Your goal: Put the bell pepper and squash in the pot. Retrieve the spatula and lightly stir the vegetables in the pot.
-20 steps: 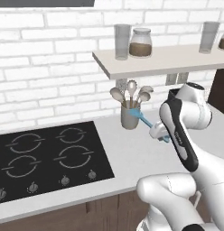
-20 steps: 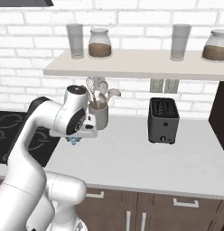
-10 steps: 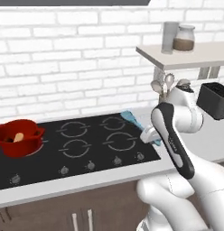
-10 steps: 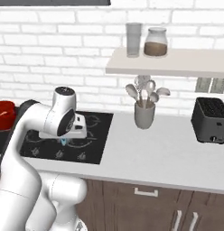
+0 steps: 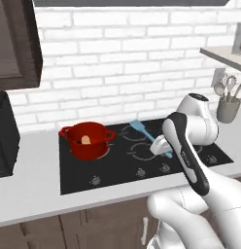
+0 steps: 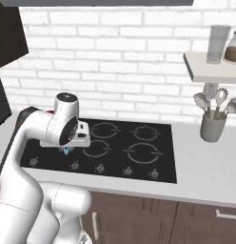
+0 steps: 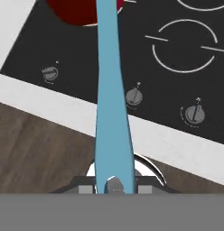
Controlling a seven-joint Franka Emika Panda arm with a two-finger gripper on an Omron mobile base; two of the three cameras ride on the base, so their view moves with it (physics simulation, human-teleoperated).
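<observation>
Jaws clenched on the spatula (image 5: 142, 129) handle, blade aimed at 10 o'clock toward the pot (image 5: 88, 140); a low approach risks striking the rim and tipping it.

Base drove left: pot (image 5: 87, 140) now just left of end effector (image 5: 160, 146); utensil cup (image 5: 228, 109) now far right.

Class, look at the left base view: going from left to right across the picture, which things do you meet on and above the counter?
Dark appliance → red pot with the squash inside → blue spatula held in the gripper → grey utensil cup.
</observation>
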